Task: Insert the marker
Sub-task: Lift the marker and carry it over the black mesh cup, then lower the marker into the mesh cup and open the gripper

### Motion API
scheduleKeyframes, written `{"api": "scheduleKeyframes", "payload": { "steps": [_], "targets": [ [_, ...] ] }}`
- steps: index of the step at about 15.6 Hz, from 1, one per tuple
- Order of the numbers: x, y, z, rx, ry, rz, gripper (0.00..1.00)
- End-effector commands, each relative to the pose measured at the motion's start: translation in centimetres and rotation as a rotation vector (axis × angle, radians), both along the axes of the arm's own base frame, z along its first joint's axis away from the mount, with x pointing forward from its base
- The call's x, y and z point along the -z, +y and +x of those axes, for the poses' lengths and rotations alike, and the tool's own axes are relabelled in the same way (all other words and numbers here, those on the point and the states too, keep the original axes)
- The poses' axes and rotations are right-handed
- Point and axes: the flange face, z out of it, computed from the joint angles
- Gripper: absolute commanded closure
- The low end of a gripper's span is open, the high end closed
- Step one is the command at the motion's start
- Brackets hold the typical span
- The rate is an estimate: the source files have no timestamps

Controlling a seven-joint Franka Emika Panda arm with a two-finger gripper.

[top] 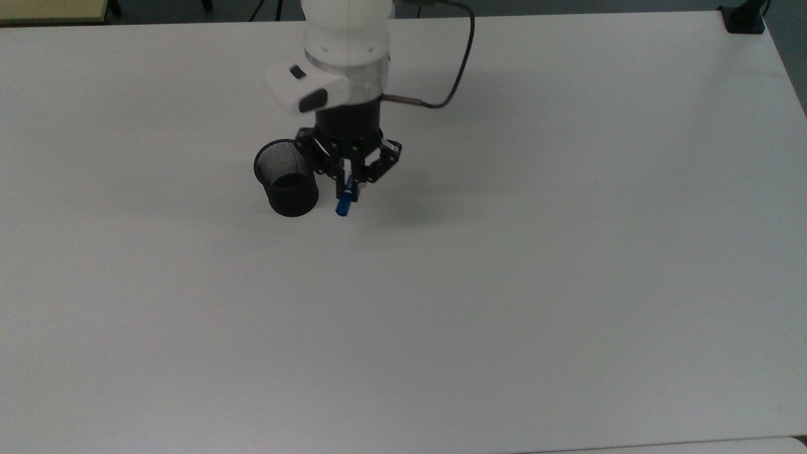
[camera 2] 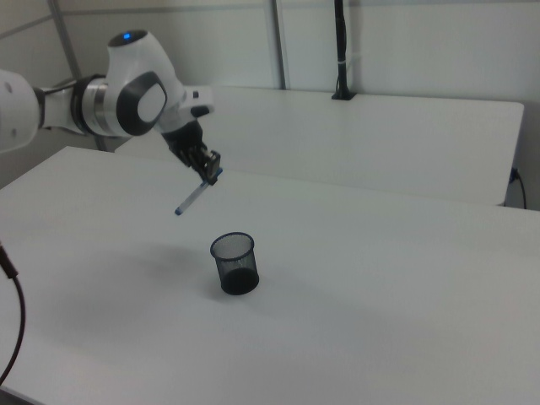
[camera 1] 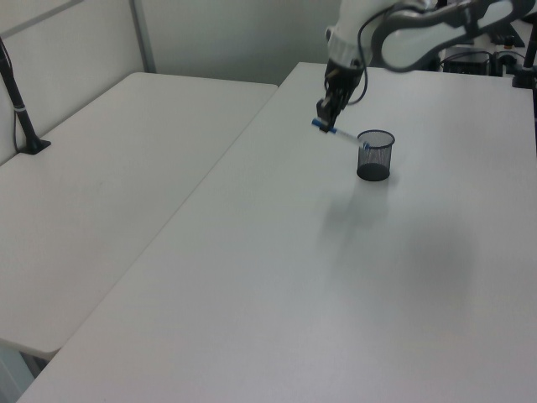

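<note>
Now I have the slim white-barrelled marker with a blue cap (camera 2: 195,196) clamped near one end in the black two-finger gripper (top: 348,183), whose fingers are closed tight on the cap. It is lifted well clear of the white bench (top: 504,284), hanging tilted rather than upright, the free blue end pointing down and away from the gripper. In the right view it slants down toward the right view's left, above and off to the side of the round black mesh cup (camera 2: 234,262). From the top view, the marker's tip (top: 342,208) sits just beside the cup's rim (top: 284,165), on the top view's right, not over the opening.

I judge the step in hand to be carrying the marker over the cup. To do it well, I would bring the low end squarely over the middle of the opening before descending, since the slant puts that end off to one side of the grip. Straightening the marker toward vertical first would help, because a slanted entry could catch the rim and tip the light cup. I would release only once the tip is well inside.
</note>
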Motion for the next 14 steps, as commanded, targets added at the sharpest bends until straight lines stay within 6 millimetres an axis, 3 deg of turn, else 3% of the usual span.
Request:
{"api": "scheduleKeyframes", "payload": {
  "steps": [1, 4, 7, 12, 14],
  "targets": [
    [-4.1, -4.9, -5.1, -0.066, -0.031, -0.037, 0.99],
    [-3.0, -7.7, -8.0, -0.096, -0.151, -0.062, 0.99],
    [-0.7, -9.9, -8.4, -0.105, -0.254, -0.092, 0.99],
    [3.6, -9.1, -7.8, -0.119, -0.336, -0.094, 0.99],
    [6.4, -8.4, -7.0, -0.131, -0.310, -0.087, 0.98]
  ]
}}
